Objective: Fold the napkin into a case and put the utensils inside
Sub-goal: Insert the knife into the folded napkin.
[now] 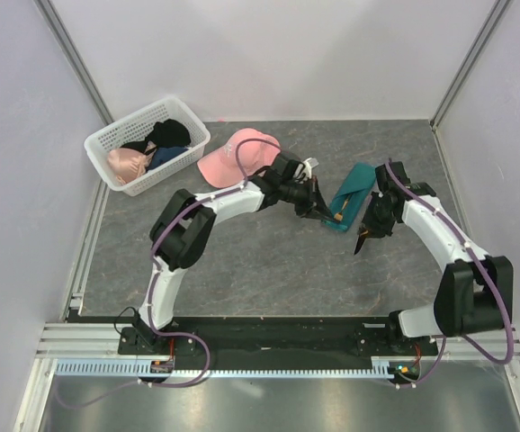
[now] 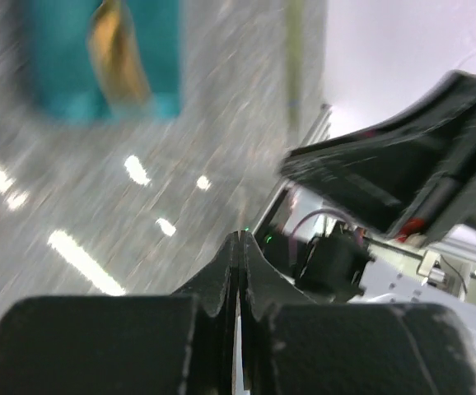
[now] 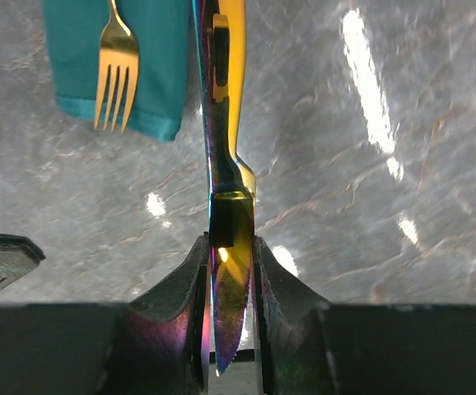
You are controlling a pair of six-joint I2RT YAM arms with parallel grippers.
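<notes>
The napkin (image 1: 354,193) lies folded as a narrow teal case on the table, between my two arms. The gold-headed fork (image 3: 116,72) rests on its near end (image 3: 156,66), tines sticking out past the hem. My right gripper (image 3: 231,239) is shut on the thin purple-and-orange utensil (image 3: 221,164), which runs up beside the case's edge. In the top view that gripper (image 1: 365,236) hovers just off the case's near right corner. My left gripper (image 2: 240,234) is shut with nothing between its jaws. It sits at the case's left side (image 1: 321,214), and its blurred view shows the cloth and fork (image 2: 119,58).
A pink baseball cap (image 1: 237,155) lies behind the left arm. A white plastic basket (image 1: 107,144) with clothes stands at the back left. White walls close in the table's sides and back.
</notes>
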